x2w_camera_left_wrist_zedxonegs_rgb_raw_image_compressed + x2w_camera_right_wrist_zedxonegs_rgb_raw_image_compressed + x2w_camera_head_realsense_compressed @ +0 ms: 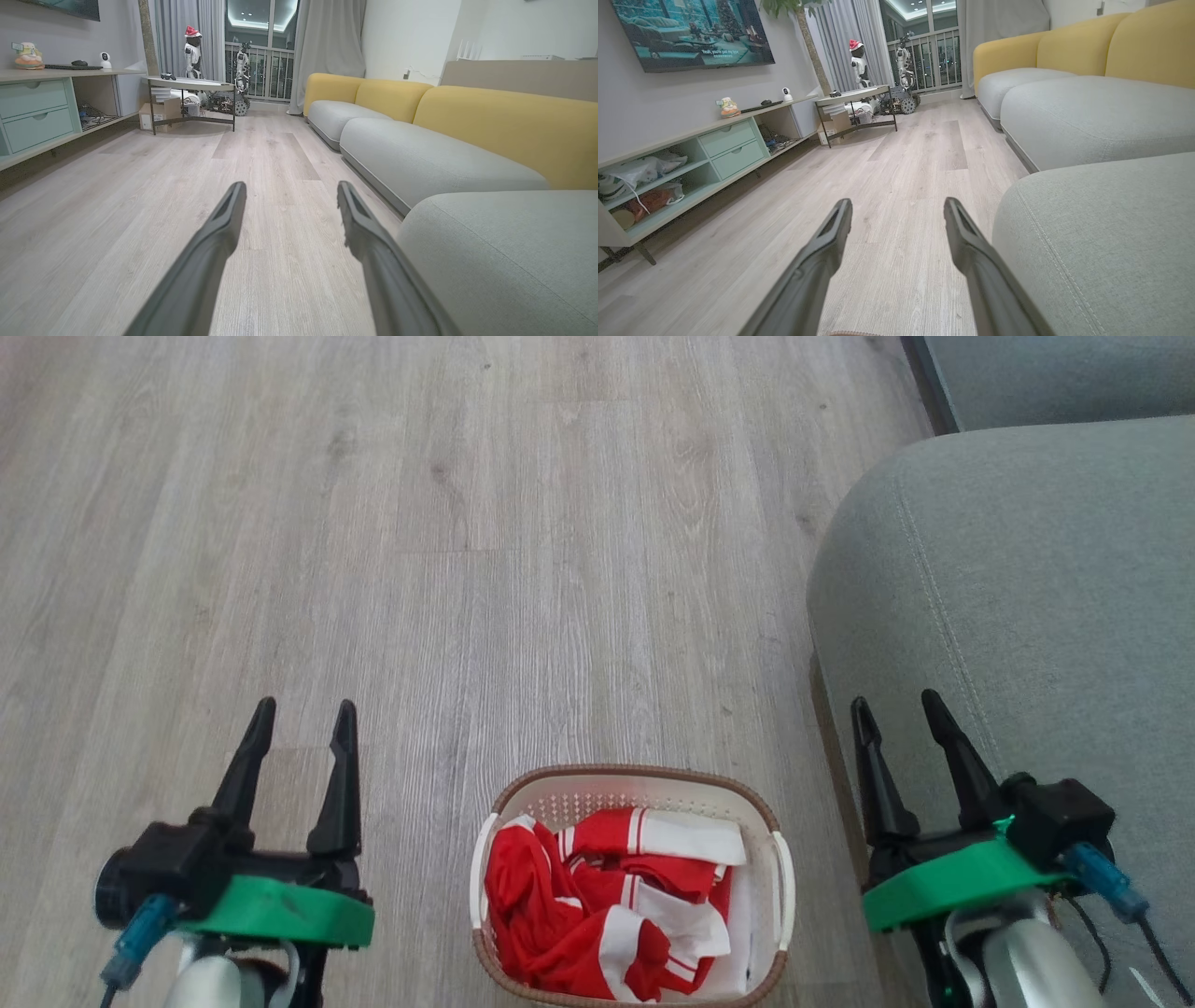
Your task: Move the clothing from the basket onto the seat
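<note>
The left claw (306, 706) hangs over the wooden floor (485, 523), released, its two dark fingers spread and pointing away from the robot. Just to its right the basket (635, 772) stands on the floor between the two arms, with a white handle at its left and right sides. Its long axis appears to run left to right. The red clothing (579, 915) lies crumpled inside it, heaped toward the left and middle with white stripes showing, and points no clear way. A white sheet (738, 933) lines the basket's right side. A narrow strip of floor separates the basket from the seat (1027, 597). The right claw (894, 700) hangs released above the seat's near left edge, fingers spread. Along the far left wall stands a low cabinet (728, 140) with drawers.
</note>
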You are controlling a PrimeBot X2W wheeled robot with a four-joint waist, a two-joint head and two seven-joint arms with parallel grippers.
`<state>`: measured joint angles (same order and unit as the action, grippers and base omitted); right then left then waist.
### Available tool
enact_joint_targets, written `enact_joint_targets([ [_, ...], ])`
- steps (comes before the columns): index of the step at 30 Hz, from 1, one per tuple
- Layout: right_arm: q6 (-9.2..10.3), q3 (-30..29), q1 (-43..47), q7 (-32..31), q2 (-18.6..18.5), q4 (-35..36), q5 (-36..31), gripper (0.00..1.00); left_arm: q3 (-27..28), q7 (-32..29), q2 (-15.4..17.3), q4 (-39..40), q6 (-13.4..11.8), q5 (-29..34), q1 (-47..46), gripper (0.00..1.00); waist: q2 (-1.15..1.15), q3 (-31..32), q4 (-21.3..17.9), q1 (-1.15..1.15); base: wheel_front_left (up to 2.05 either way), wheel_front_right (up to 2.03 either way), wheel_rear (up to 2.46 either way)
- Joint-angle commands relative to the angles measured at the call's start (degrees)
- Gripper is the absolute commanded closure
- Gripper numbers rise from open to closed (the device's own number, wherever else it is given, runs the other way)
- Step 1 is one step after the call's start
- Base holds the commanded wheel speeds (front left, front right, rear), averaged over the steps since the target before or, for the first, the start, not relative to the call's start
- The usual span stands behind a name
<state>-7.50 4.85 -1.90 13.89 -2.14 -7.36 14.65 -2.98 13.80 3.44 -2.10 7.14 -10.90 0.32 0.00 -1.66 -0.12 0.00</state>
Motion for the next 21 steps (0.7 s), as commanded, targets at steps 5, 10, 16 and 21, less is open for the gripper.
enact_joint_targets([
  [5,0.01,1.77,-3.31,1.11,-0.74,2.22,-2.39,0.00,1.52,1.19,1.24,2.46,0.35,2.39,-2.58,0.00,0.00,-0.19,-0.07,0.00,0.00,0.00,0.00],
  [10,0.01,1.64,-3.39,1.11,-0.74,1.87,-2.29,0.00,1.57,1.19,1.30,2.28,0.35,2.28,-2.64,0.00,0.00,-0.33,-0.23,0.00,0.00,0.00,0.00],
  [16,0.01,1.39,-3.51,1.11,-0.74,1.66,-2.14,0.00,1.56,1.19,1.33,1.98,0.35,2.14,-2.83,0.00,0.00,-0.62,-0.50,0.00,0.00,0.00,0.00],
  [21,0.01,1.16,-3.60,1.11,-0.74,1.33,-1.77,0.00,1.57,1.19,1.40,1.83,0.35,2.02,-2.93,0.00,0.00,-1.05,-0.89,0.00,0.00,0.00,0.00],
])
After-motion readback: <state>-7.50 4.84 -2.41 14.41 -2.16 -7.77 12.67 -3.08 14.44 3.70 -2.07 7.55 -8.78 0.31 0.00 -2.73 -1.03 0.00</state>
